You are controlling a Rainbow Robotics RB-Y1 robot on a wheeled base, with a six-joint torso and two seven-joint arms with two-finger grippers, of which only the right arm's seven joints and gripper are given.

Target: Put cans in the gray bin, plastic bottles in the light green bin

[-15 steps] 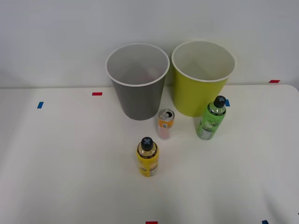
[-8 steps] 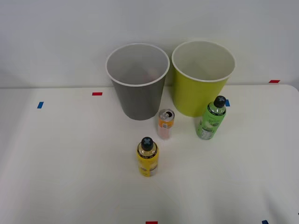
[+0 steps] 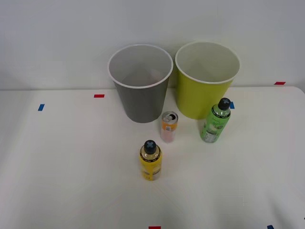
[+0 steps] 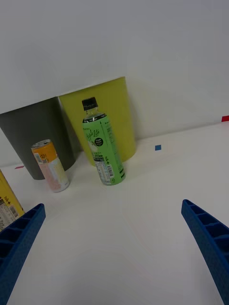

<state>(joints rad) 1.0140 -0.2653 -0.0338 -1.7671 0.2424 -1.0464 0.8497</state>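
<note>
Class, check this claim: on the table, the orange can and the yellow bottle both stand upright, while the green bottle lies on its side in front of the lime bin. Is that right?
Not quite. The green bottle stands upright too, cap up, in front of the lime bin, as the front view and the right wrist view both show. The orange can and the yellow bottle are upright, as stated.
</note>
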